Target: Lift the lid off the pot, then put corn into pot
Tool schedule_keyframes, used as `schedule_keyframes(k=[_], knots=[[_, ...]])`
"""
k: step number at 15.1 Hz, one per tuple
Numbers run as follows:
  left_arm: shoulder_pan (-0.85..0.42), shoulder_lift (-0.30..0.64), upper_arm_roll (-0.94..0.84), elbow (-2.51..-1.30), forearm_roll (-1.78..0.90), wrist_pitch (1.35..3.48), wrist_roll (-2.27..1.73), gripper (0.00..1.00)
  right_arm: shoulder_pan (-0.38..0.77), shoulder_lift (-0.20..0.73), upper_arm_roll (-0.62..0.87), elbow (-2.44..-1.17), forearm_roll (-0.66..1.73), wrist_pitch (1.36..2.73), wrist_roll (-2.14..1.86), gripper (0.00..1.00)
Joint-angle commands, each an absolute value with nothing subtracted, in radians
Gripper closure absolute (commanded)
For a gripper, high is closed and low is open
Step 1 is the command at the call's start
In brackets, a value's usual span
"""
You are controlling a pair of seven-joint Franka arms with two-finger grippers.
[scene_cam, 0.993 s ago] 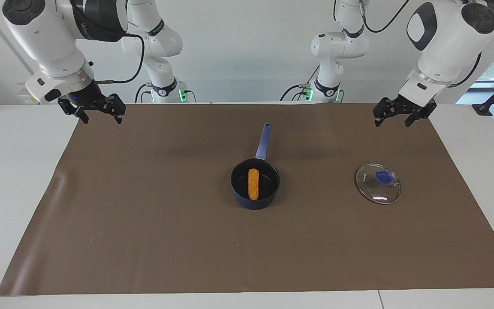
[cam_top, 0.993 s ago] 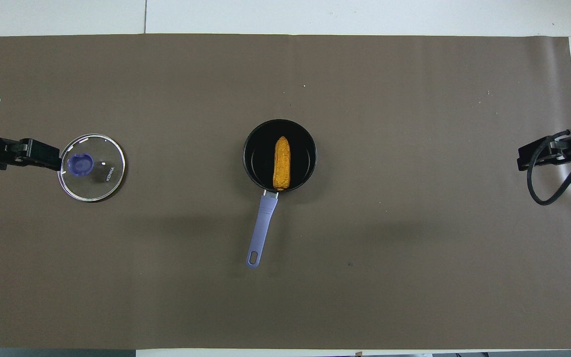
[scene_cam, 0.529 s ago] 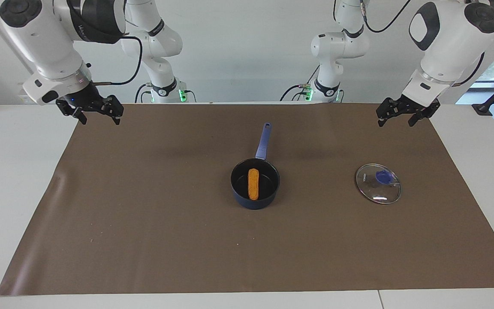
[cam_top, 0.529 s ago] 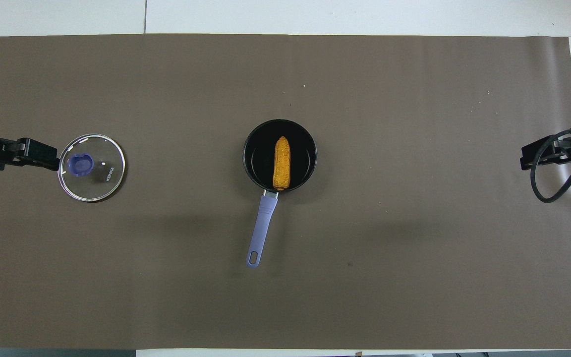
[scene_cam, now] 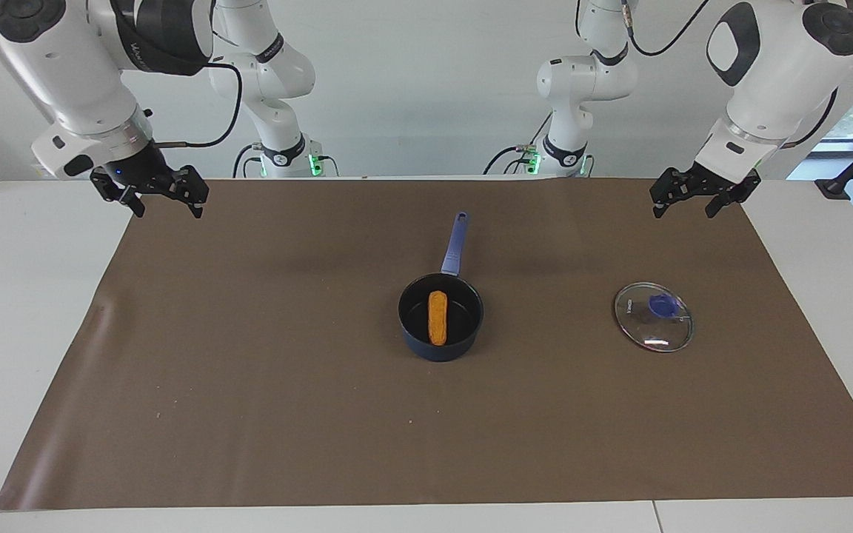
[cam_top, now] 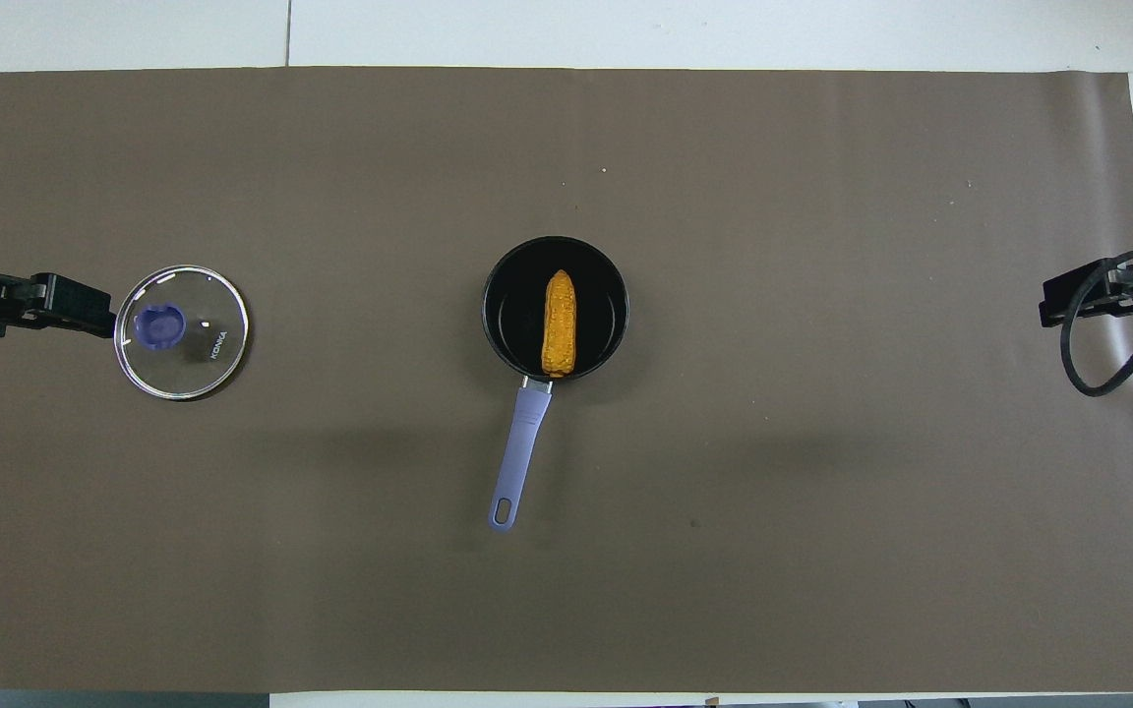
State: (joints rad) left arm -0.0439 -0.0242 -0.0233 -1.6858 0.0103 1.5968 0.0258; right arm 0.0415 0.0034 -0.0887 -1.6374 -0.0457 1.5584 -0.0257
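Both hands raised, empty; bumpy yellow-orange corn (scene_cam: 437, 317) lying in pot (scene_cam: 471, 333).

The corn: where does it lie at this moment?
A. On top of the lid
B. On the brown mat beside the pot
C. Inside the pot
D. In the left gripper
C: the corn lies inside the pot, and the lid rests apart on the mat.

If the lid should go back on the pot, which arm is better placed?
Probably left. The left gripper is open at the end of the table where the lid lies; the right gripper is at the other end.
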Motion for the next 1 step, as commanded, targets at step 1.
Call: schedule_keyframes(k=[1], knots=[[-0.043, -0.038, -0.021, -1.692, 0.017, 1.586, 0.012, 0.00, 0.038, 0.006, -0.083, -1.635, -0.035, 1.566, -0.040, 0.00]])
